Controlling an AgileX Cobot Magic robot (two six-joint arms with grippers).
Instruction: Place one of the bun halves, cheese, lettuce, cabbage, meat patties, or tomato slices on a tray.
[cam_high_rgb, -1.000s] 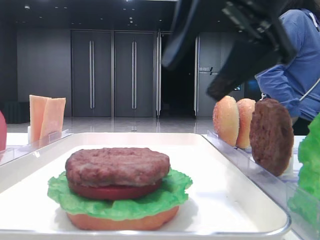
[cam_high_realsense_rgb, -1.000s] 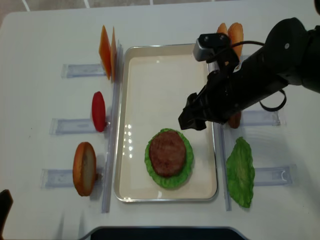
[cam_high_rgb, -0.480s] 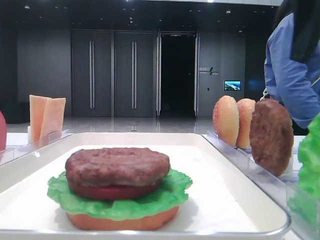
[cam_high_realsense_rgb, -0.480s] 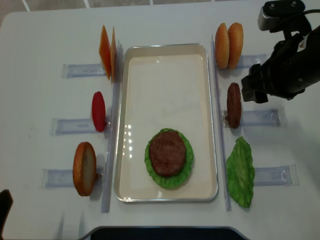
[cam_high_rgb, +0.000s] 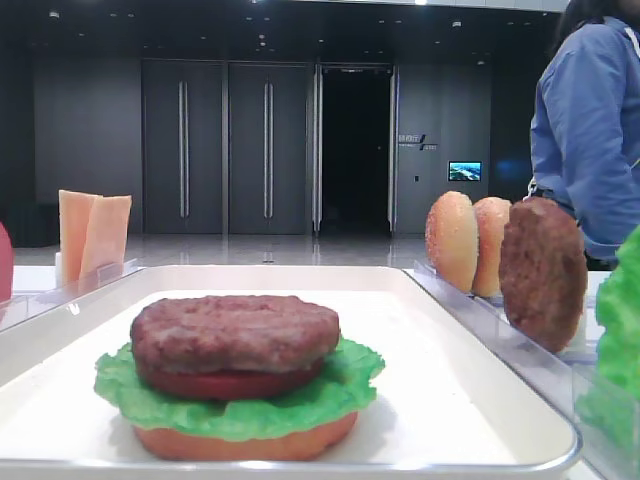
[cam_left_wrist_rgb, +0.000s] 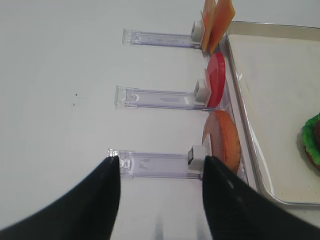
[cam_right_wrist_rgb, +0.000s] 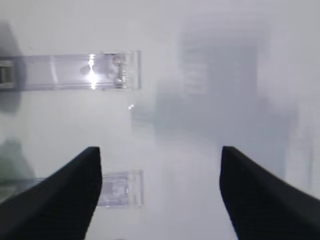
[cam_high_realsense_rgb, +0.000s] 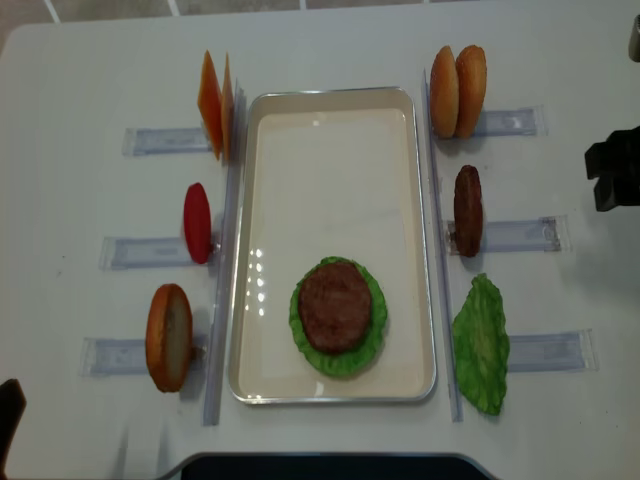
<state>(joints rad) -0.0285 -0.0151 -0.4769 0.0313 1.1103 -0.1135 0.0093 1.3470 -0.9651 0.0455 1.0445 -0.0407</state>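
The white table (cam_high_realsense_rgb: 80, 60) lies beneath both of my grippers. The tray (cam_high_realsense_rgb: 333, 130) sits well to the left of my right gripper (cam_high_realsense_rgb: 612, 178) and to the right of my left gripper (cam_left_wrist_rgb: 160, 200), its left rim just right of the holders ahead of my left jaws.

On the tray stands a stack: a bun half (cam_high_rgb: 245, 440) at the bottom, lettuce (cam_high_realsense_rgb: 372, 335) spreading past it on all sides, a tomato slice (cam_high_rgb: 228, 384) above, and a meat patty (cam_high_realsense_rgb: 335, 305) on top.

A second lettuce leaf (cam_high_realsense_rgb: 481, 345) stands on edge outside the tray's right rim, left of and nearer than my right gripper. A second meat patty (cam_high_realsense_rgb: 467, 210) stands on edge in a clear holder (cam_high_realsense_rgb: 520, 235), between the tray and my right gripper. Two bun halves (cam_high_realsense_rgb: 457, 90) stand on edge together farther back on that side.

Ahead of my left jaws, a bun half (cam_left_wrist_rgb: 221, 141) stands on edge at the end of the nearest clear holder (cam_left_wrist_rgb: 155, 165). Beyond it stands a red tomato slice (cam_left_wrist_rgb: 216, 80), then two cheese slices (cam_left_wrist_rgb: 217, 22) leaning together.

My right jaws stand wide apart over bare table, gripping nothing, with two holder ends (cam_right_wrist_rgb: 75, 72) visible to their left. My left jaws are likewise apart and hold nothing.
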